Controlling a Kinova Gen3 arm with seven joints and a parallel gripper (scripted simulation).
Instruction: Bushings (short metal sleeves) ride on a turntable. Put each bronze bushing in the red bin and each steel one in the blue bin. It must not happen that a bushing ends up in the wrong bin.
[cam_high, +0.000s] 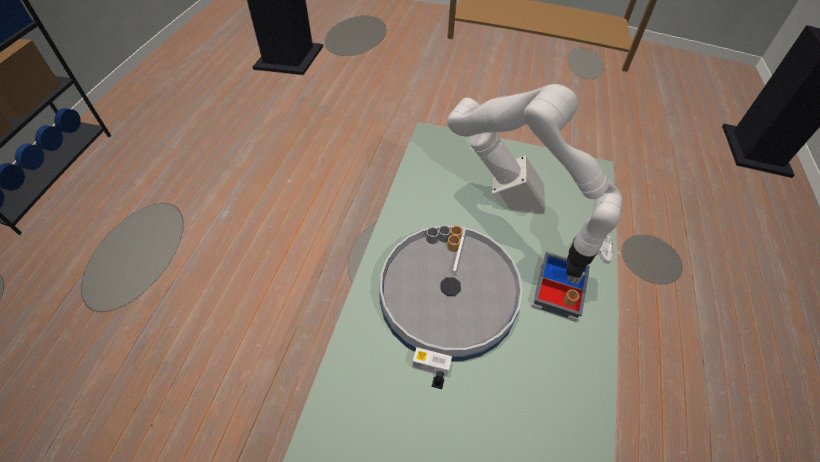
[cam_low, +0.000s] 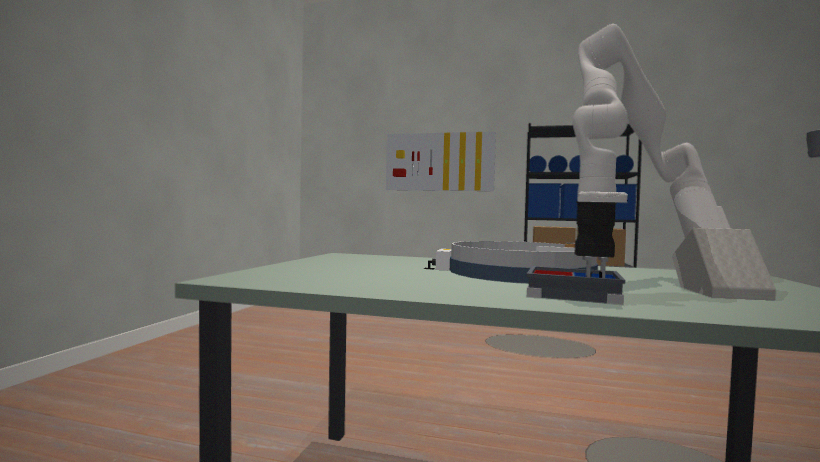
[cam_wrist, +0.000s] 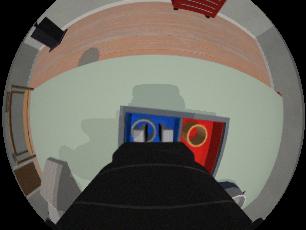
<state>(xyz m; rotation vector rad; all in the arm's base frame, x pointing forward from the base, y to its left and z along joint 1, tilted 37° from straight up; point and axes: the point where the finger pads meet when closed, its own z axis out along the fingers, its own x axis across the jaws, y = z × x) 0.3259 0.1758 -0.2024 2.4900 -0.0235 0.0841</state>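
The hollow grey steel bushing (cam_wrist: 150, 121) is standing inside the blue bin (cam_high: 553, 268) (cam_low: 611, 275) (cam_wrist: 170, 121), and the end effector (cam_high: 575, 280) (cam_low: 595, 276) (cam_wrist: 153, 129) is holding its fingers partly apart, one appearing within the ring and the other outside; it seems to be releasing the wall, though contact is not showing clearly. I am expecting this metal sleeve to handle as stiff and rather heavy for its size, not fragile, but perhaps slippery on its smooth curve. For such a piece, I would be taking hold across one side of the wall, near the rim, with the fingers going straight down. In looks, it is showing a plain round mouth and a thin pale edge. At its 3 o'clock in the wrist view, an orange-brown bronze bushing (cam_high: 571, 295) (cam_wrist: 199, 135) is resting in the red bin (cam_high: 553, 295) (cam_low: 553, 273) (cam_wrist: 202, 152), showing a warmer, brighter rim. In the top view, the round grey turntable (cam_high: 482, 309) (cam_low: 504, 258) (cam_wrist: 230, 189) is carrying two dark steel bushings (cam_high: 438, 234) near 11 to 12 o'clock and two bronze bushings (cam_high: 453, 243) near 12 o'clock, so sorting is remaining; their closeness may be making finger clearance difficult.
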